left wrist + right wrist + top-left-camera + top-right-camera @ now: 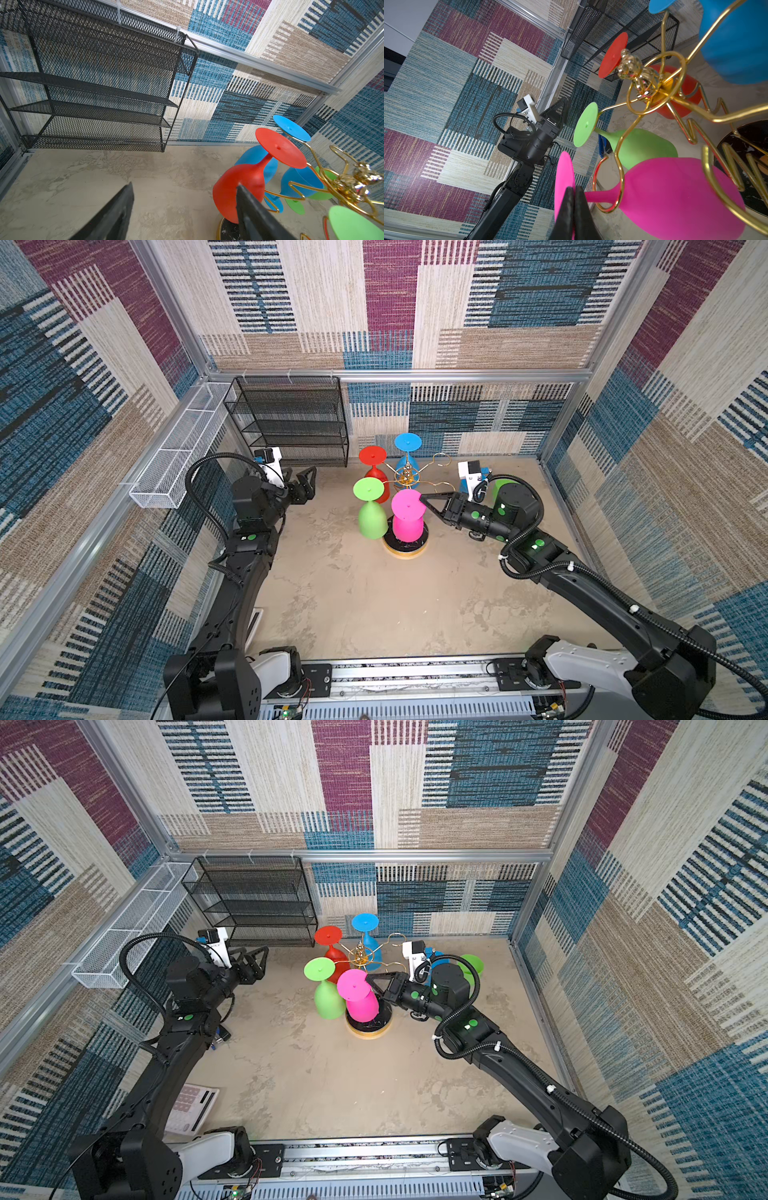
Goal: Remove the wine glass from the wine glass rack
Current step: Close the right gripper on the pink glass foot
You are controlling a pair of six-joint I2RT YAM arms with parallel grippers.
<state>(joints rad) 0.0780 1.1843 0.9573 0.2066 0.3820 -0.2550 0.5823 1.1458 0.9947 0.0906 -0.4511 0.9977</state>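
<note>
- Fingers of our right pincer [574, 188] are pressed together on the thin edge of the round foot of the pink wine glass [675, 197]. In both top views the pincer [422, 497] [368, 977] meets that foot from the right.
- We see the pink wine glass [408, 524] hanging upside down on the rack [406, 479], with its stem through a gold ring arm and its bowl just above the rack's round black base.
- Our right arm comes in from the front rail [415, 672], bends at the elbow, and lays its forearm nearly level, pointing left at the rack.
- A red glass [376, 479], a green glass [371, 516] and a blue glass [408, 443] hang foot-up on other arms of the rack.
- Our left pincer [306, 485] stands wide with nothing between its fingers, beside the black mesh shelf [291, 418] and apart from the rack.
- Our left arm rises from the front left corner, folded, with its wrist turned to the right.
- A calculator [191, 1106] lies on the table [374, 605] under the left arm; its key markings are too small for us to read.
- Green round stickers [539, 543] sit on the arm joints.
</note>
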